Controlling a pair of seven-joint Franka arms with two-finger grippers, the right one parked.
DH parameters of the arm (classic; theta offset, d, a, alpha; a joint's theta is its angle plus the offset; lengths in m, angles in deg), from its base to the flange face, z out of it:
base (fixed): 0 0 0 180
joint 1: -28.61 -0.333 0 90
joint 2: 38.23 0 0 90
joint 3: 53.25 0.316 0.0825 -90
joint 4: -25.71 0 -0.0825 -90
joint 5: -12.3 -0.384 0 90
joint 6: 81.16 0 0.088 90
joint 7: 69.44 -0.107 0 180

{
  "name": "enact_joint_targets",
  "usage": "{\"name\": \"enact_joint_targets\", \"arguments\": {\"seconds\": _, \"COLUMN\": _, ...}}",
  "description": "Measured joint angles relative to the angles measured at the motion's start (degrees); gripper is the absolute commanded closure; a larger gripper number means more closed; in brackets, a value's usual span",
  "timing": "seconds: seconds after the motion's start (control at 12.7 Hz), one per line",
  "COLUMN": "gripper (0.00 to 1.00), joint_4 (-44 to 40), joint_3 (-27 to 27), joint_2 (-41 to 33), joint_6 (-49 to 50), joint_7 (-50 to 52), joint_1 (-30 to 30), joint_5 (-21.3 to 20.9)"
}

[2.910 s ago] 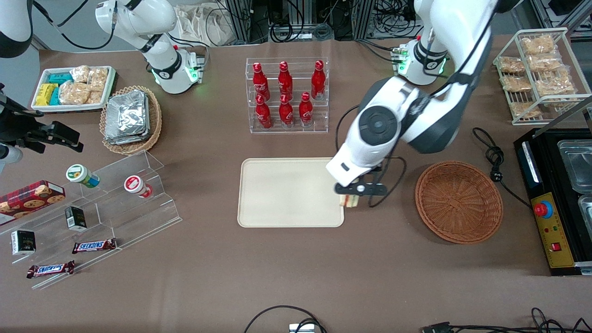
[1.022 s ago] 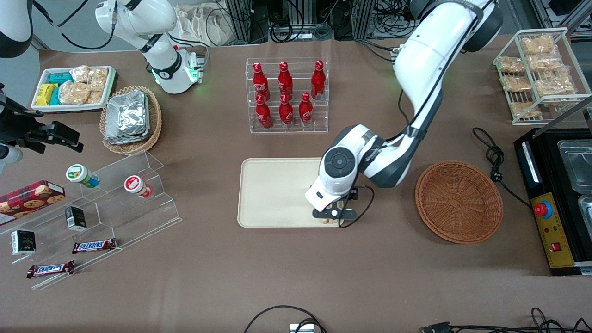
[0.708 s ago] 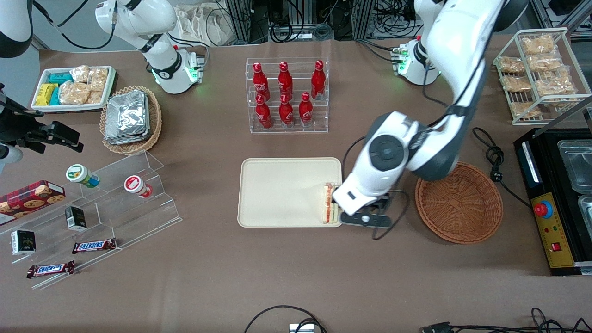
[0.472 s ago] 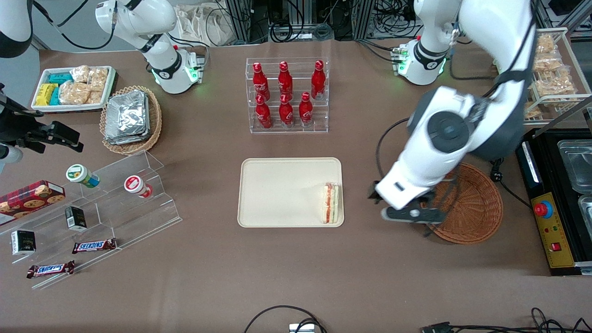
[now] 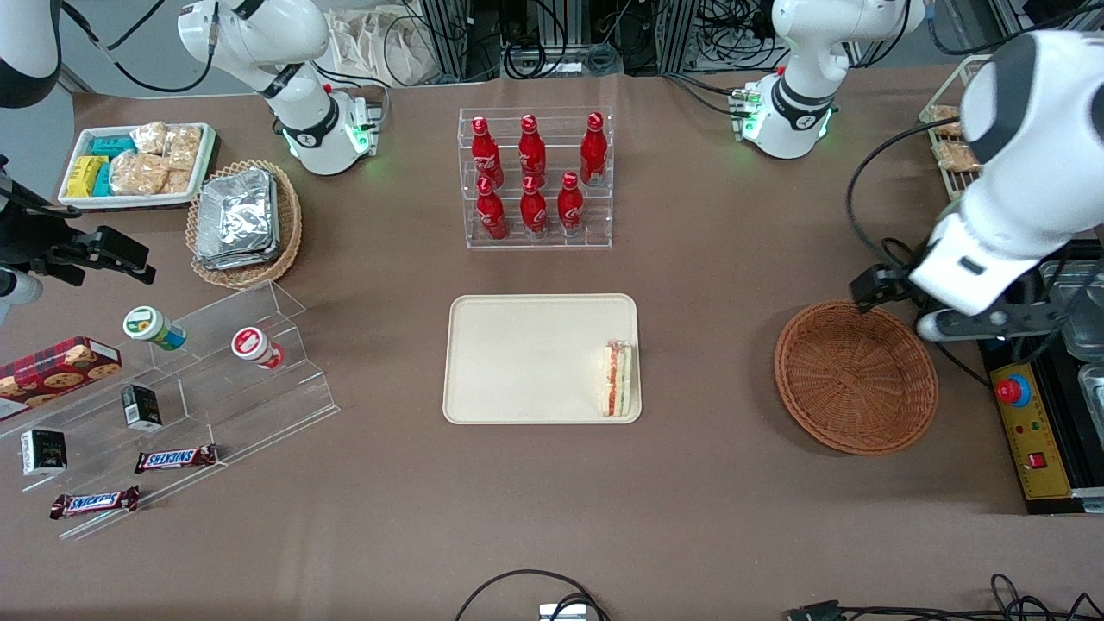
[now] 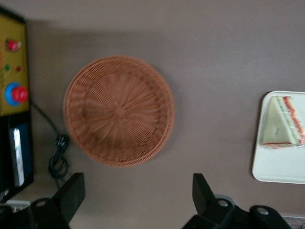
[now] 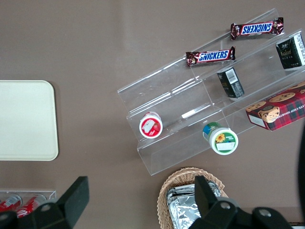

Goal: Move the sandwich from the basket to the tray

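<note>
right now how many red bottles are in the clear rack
6: three on the upper step, three on the lower. None seem hidden. The end effector hangs beside the basket.

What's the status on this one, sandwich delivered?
Gripper open, empty, up beside the basket at the working arm's end. Sandwich down on the tray, at its edge nearest the basket. Nothing on it.
</note>
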Motion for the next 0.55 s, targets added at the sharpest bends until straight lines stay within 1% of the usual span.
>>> {"name": "enact_joint_targets", "arguments": {"seconds": 0.24, "gripper": 0.00, "joint_4": 2.92, "joint_3": 1.17, "joint_2": -3.13, "joint_6": 0.68, "joint_7": -2.96, "joint_1": -1.38, "joint_5": 0.68}}
{"name": "enact_joint_targets", "arguments": {"seconds": 0.55, "gripper": 0.00, "joint_4": 3.18, "joint_3": 0.78, "joint_2": -4.17, "joint_6": 0.96, "joint_7": -3.05, "joint_1": -1.35, "joint_5": 0.69}}
